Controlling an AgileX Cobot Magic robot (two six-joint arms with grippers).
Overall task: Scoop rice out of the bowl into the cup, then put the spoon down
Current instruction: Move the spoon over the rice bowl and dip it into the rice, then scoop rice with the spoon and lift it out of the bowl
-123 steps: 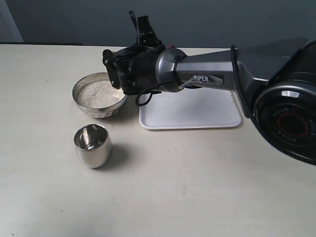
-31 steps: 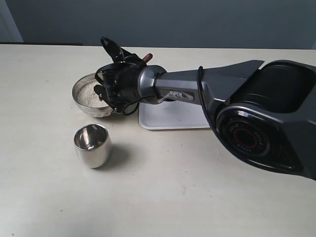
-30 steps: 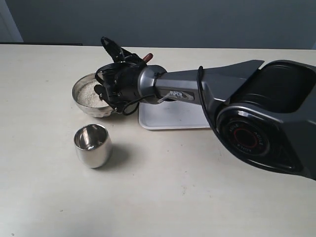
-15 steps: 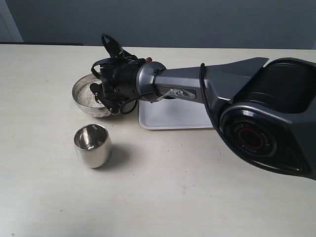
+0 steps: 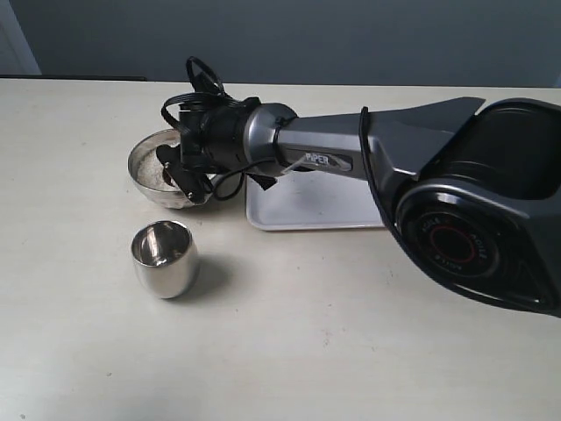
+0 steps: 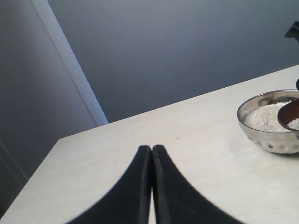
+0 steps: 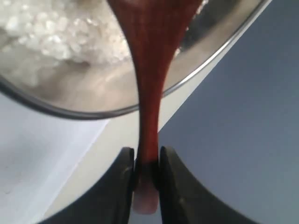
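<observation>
The shiny metal bowl (image 5: 142, 167) stands at the back left of the table, half covered by my right gripper (image 5: 180, 167), which reaches across and dips over it. This gripper (image 7: 147, 155) is shut on the thin handle of the reddish-brown wooden spoon (image 7: 148, 70). The spoon's head lies down in the white rice (image 7: 56, 37) inside the bowl (image 7: 93, 111). In the left wrist view the bowl (image 6: 268, 140), its rice (image 6: 264, 116) and the spoon's head (image 6: 290, 114) show at a distance. The steel cup (image 5: 164, 256) stands upright in front of the bowl. My left gripper (image 6: 152, 150) is shut on nothing.
A white tray (image 5: 324, 209) lies right of the bowl, under the right arm. The arm's big dark joint hangs over the upper right of the table. Bare beige tabletop (image 5: 289, 342) spreads in front of the cup.
The right gripper has shifted left and tipped down over the bowl, now hiding most of the rice. Cup, bowl and tray have not moved.
</observation>
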